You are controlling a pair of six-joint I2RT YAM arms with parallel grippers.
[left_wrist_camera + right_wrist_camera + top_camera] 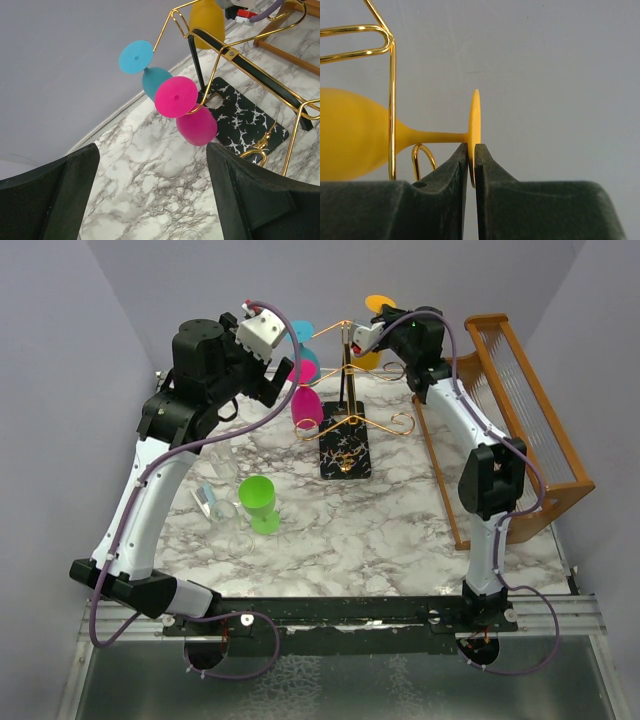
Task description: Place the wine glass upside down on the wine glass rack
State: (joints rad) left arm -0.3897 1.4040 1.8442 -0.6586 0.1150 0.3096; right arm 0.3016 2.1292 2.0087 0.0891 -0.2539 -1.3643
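Two grippers at wine glass rack (345,455). Right gripper (471,150) jaws clamped on foot rim of yellow wine glass (350,131), stem crossing upper gold wire. Left gripper (152,156) jaws wide apart, clear of hung pink glass (196,125) and blue glass (136,56). Yellow bowl cut off at frame edge; wooden rack (486,320) near right arm (490,480).

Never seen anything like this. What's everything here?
wine glass rack: one, gold wire, black speckled base, table centre
yellow wine glass: one, yellow, at rack top
pink wine glass: one, pink, hanging upside down on rack
blue wine glass: one, blue, hanging upside down beyond pink
green wine glass: one, green, standing left of rack
clear glassware: perhaps two, clear, beside green glass
wooden slatted rack: one, brown, table's right edge
table: one, white marble
left tool: one, black, open, empty
right tool: one, black, shut on yellow glass's foot
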